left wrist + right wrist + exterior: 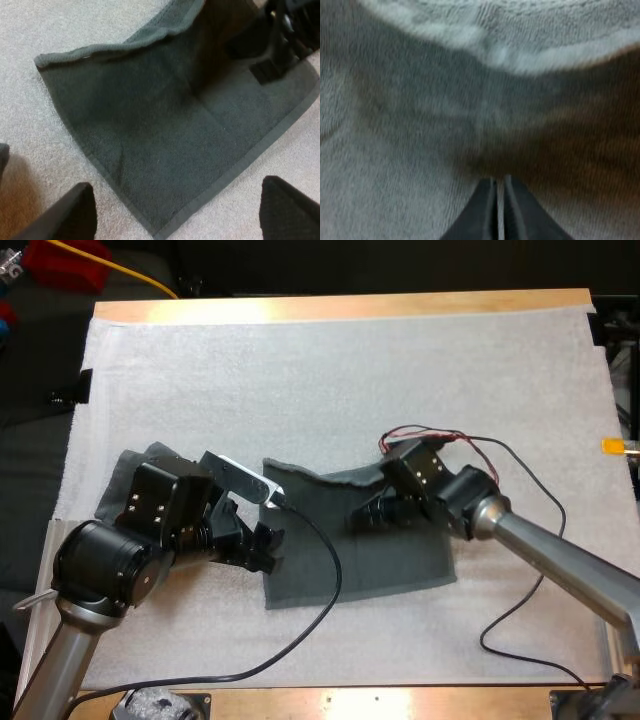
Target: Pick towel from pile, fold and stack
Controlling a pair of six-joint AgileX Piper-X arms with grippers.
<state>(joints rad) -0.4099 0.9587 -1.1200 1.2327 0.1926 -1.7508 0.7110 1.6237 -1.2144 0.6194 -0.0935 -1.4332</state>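
The towel (pixel 390 560), soft, light and limp, lies at the centre of the mat (pixel 300 370). The right gripper (pixel 362 518) is above its far part, fingers together. The left gripper (pixel 262 545) waits at its 9 o'clock hem, fingers apart; I would grip a corner there.

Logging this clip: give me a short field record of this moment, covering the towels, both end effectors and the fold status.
spread towel: lies open on the white mat, with its far edge lifted into a ridge
second towel: dark cloth under the left arm, at the mat's left side
left end effector: open, at the spread towel's left edge, clear of the cloth
right end effector: shut above the spread towel, close to the raised far edge
fold status: not yet folded
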